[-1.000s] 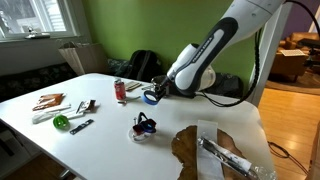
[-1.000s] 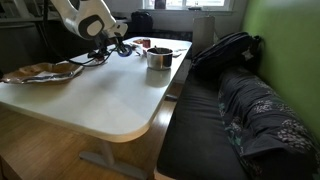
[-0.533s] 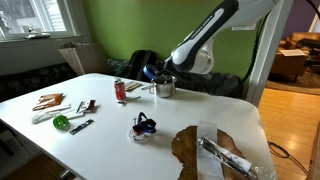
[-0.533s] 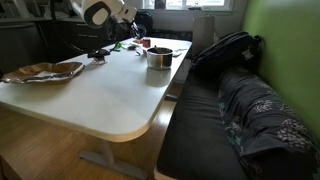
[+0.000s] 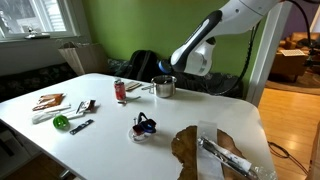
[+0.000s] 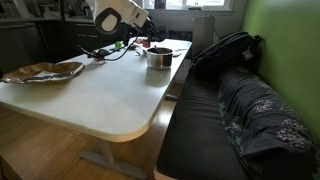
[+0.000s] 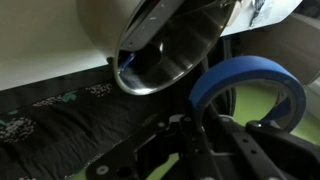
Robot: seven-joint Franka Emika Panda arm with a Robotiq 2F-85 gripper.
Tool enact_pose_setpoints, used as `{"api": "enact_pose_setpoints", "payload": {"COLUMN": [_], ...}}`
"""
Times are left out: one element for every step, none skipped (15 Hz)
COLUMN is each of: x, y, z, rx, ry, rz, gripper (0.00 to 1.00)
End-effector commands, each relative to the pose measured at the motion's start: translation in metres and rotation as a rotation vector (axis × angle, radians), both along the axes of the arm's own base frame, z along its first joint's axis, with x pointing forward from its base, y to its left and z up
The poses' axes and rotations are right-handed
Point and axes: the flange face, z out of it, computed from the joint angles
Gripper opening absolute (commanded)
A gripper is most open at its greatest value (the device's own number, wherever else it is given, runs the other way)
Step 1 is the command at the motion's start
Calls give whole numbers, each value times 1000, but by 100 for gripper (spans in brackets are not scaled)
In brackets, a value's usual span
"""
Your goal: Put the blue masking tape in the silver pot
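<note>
The silver pot (image 5: 165, 87) stands on the white table near its far edge; it also shows in an exterior view (image 6: 158, 57) and, close up and tilted, in the wrist view (image 7: 165, 50). My gripper (image 5: 166, 70) hangs just above the pot and is also visible in an exterior view (image 6: 147, 42). In the wrist view the gripper (image 7: 200, 125) is shut on the blue masking tape (image 7: 250, 85), a blue ring held beside the pot's rim.
A red can (image 5: 120, 91), a green object (image 5: 62, 122), tools (image 5: 85, 107), a dark tangled item (image 5: 144, 125) and brown paper with a metal tool (image 5: 210, 150) lie on the table (image 5: 110, 135). A backpack (image 6: 225, 50) and a bench (image 6: 235, 120) are beside the table.
My gripper has carried the blue tape up and over to just above the pot.
</note>
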Motion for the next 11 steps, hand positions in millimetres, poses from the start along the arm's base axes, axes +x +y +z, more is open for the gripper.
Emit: {"api": "enact_pose_setpoints", "payload": {"x": [2, 2, 2, 3, 2, 2, 0, -1, -4, -8, 1], "y": [7, 12, 17, 23, 30, 39, 52, 65, 82, 98, 83], "z": [-18, -20, -19, -17, -12, -4, 9, 23, 36, 51, 29], "rx": [7, 12, 18, 21, 28, 34, 44, 44, 53, 59, 30], "ry": [6, 3, 2, -7, -20, -37, -62, -88, -140, -199, -144], "rz": [-64, -65, -62, -56, -45, -29, 1, 32, 77, 116, 70], "gripper": [46, 53, 62, 69, 75, 84, 91, 99, 100, 100, 96]}}
